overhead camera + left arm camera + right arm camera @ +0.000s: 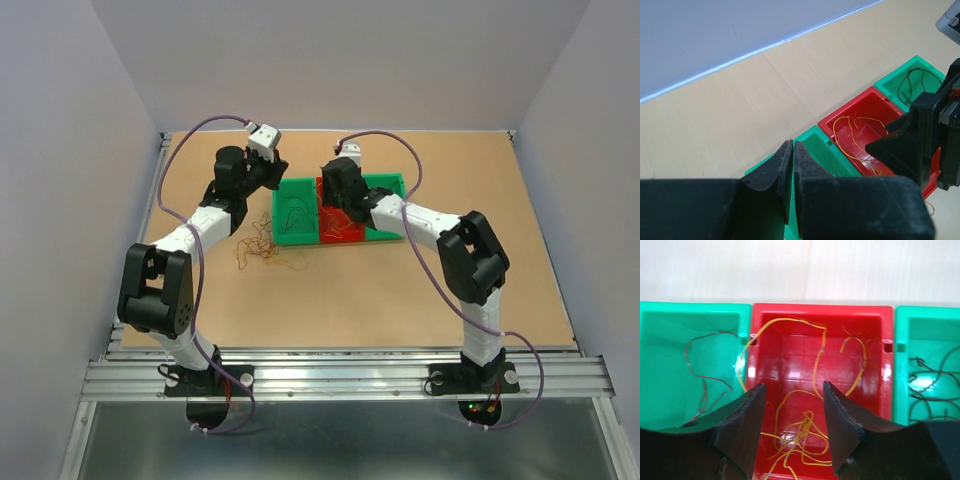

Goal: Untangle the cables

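The tan tabletop [400,290] carries everything, and the two arms reach over it from its near edge. The left arm [190,235] bends inward towards the left end of a row of three bins, and the right arm [440,225] stretches across to the middle of that row.

The bins stand side by side, touching: a red bin [822,308] between two green ones. In the right wrist view one green bin [670,340] lies to the left and the other green bin [927,335] to the right.

The right claw [793,387] hangs over the red bin with its fingers spread wide and nothing caught between them. The left claw [793,145] sits off the end of the row, above the edge of the nearest green bin. Its fingers are pressed almost together, with only a thin slit between them, and no strand can be made out in that slit.

The cables are partly sorted:
- The orange-yellow cables [815,365] lie in the red bin, looping across its floor and gathering in a small knot below the spread fingers.
- A reddish strand [705,390] curls in the left green bin.
- Dark strands [920,365] coil in the right one.
- A loose clump of cables [262,248], orange and reddish, rests on the tabletop just beside the front left corner of the row, near the left arm.
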Action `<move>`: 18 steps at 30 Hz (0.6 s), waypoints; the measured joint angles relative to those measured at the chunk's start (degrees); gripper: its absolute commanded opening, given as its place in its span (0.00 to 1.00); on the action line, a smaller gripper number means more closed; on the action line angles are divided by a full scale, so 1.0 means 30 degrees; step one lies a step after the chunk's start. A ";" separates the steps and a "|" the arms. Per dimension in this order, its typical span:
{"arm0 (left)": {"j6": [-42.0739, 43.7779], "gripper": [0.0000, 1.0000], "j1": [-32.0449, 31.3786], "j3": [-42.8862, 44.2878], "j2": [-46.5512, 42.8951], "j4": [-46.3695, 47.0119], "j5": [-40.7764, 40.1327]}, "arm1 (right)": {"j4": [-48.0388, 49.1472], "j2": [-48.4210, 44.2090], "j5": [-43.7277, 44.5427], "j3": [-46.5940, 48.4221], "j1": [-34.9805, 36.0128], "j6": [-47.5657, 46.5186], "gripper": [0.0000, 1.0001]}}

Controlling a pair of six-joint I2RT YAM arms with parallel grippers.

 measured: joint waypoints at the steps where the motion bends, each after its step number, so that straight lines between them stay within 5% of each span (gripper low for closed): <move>1: 0.0007 0.16 0.0000 0.0000 0.0000 0.0000 0.0000 | 0.0240 -0.0007 -0.0270 0.0000 0.0000 -0.0073 0.53; 5: 0.0029 0.17 0.0000 0.0000 0.0000 -0.0007 -0.0015 | 0.0597 -0.0007 -0.0976 0.0000 0.0000 -0.0160 0.53; 12: 0.0663 0.48 0.0226 0.0007 -0.0459 -0.0954 -0.0277 | 0.2062 -0.1341 -0.2091 -0.2149 0.0022 -0.0568 0.59; 18: 0.1151 0.59 0.0918 -0.0335 -0.2812 -0.2047 -0.0583 | 0.3628 -0.4342 -0.5909 -0.5566 0.0889 -0.2550 0.67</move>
